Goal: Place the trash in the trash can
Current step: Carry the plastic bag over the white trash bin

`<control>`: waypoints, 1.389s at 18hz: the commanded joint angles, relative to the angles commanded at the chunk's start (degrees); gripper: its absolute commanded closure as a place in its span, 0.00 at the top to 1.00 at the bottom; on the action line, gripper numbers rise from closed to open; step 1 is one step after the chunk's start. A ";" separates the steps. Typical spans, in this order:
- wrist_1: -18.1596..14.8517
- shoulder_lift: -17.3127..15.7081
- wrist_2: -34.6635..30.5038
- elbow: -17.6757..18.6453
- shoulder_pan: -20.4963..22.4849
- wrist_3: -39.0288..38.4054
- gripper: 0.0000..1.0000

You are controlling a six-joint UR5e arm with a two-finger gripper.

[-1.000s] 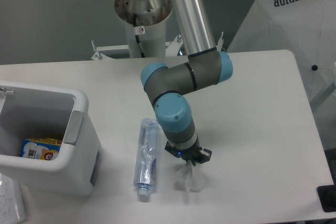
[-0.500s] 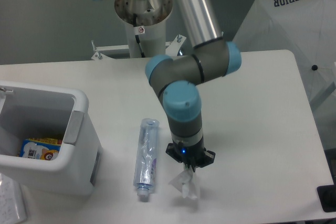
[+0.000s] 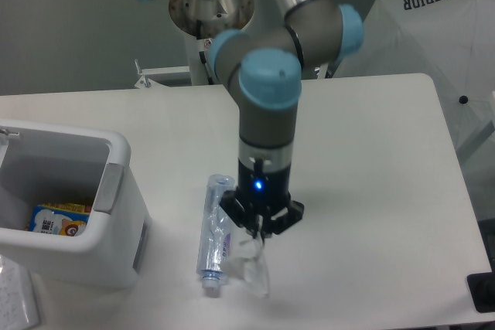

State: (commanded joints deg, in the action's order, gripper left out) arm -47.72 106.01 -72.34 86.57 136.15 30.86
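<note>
Wrapper: a crumpled clear plastic wrapper [image 3: 254, 268] hangs directly beneath the end effector [image 3: 261, 229], its upper end pinched there, its lower folds trailing down well above the counter [image 3: 371, 191].
End effector: narrowed on the top of the wrapper, pointing down at a tilt, with the wrist's blue light showing above it.
Bottle: a flattened clear bottle [image 3: 216, 233] with a blue-purple label lies on the counter just to the camera's left of the wrapper, long axis running toward and away from the camera, white cap at the near end.
Trash can: the boxy white trash can [image 3: 116, 191] stands at the left edge of the counter, well apart from the end effector, mouth open upward, with a colourful packet [image 3: 58, 219] already lying inside.
Bearing: the can lies to the camera's left of the held wrapper, beyond the bottle, so the carry likely has to cross over the bottle and clear the thick rim before release.
Remaining: judged from the scene, the bottle is not yet picked.
</note>
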 joint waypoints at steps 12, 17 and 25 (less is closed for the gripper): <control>0.00 -7.92 8.45 0.18 -9.57 -6.42 0.00; 0.00 -8.62 8.01 2.19 -15.20 -7.22 0.25; 0.18 -10.56 7.92 5.54 -15.56 -6.51 1.00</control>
State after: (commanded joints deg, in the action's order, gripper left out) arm -47.55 95.45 -64.42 92.11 120.59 24.35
